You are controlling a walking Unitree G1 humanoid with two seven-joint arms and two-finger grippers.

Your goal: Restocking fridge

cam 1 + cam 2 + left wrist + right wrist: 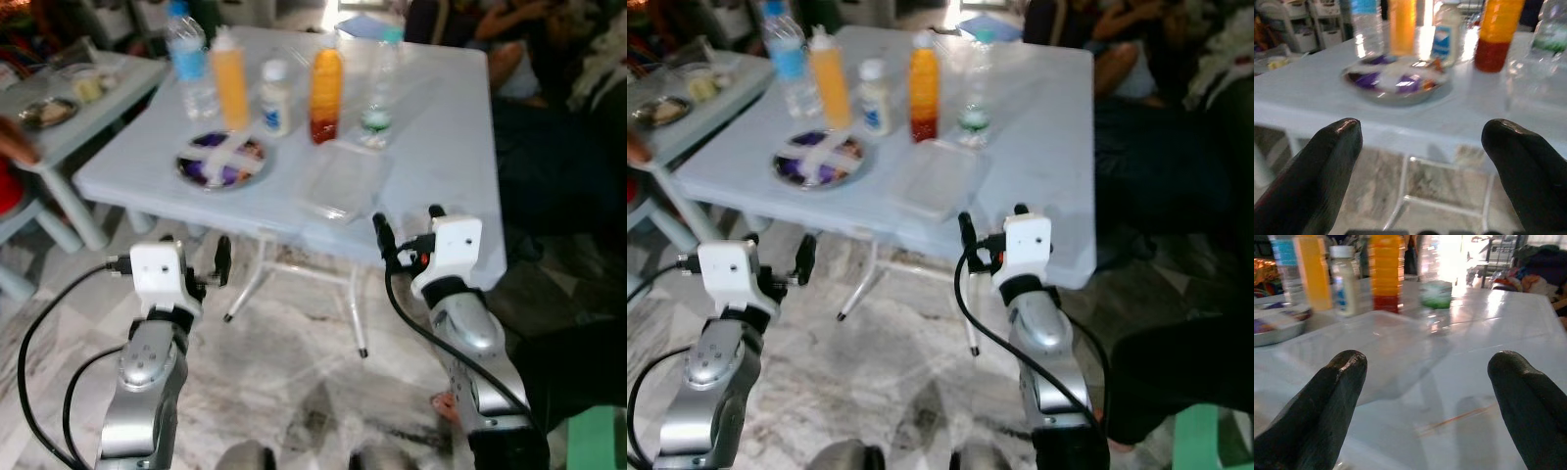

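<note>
both hands are open: right hand (1425,401) should slide level around the clear container (343,179); left hand (1422,166) waits near the surface (441,147).

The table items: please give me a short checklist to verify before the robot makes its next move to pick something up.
1. Left gripper open and holding nothing: ok.
2. Right gripper open and holding nothing: ok.
3. Bottles upright on the table, among them the orange bottle: ok.
4. Steel plate fully on the table, not over the edge: ok.
5. Clear container lid closed: cannot tell.
6. Grippers already above the tabletop: not ok, the left one is before its near edge.
</note>
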